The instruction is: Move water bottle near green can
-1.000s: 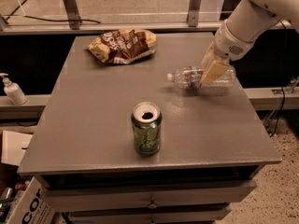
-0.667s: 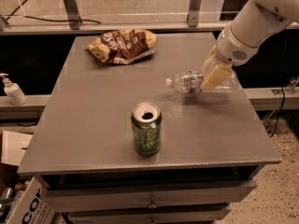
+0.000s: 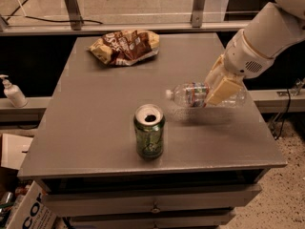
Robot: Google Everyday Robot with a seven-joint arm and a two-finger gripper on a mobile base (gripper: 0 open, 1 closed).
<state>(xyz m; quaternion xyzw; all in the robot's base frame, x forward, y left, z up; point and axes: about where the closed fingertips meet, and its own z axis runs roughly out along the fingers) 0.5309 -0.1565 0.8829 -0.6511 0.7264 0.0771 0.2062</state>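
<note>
The green can [image 3: 149,131] stands upright near the front middle of the grey table [image 3: 95,123], its silver top open. The water bottle [image 3: 190,95] is clear with a white cap and a red, white and blue label. It lies horizontal, cap pointing left, held just above the table to the right of and behind the can. My gripper [image 3: 220,86] comes in from the upper right and is shut on the bottle's middle, its cream fingers [image 3: 224,89] across the bottle's body.
A brown and yellow chip bag [image 3: 125,46] lies at the back left of the table. A white pump dispenser bottle [image 3: 13,91] stands on a ledge to the left. Cardboard boxes [image 3: 24,209] sit on the floor at lower left. The table's right edge is close under the arm.
My gripper has lifted the bottle slightly off the table and moved it toward the front of the table. The can and chip bag have not moved.
</note>
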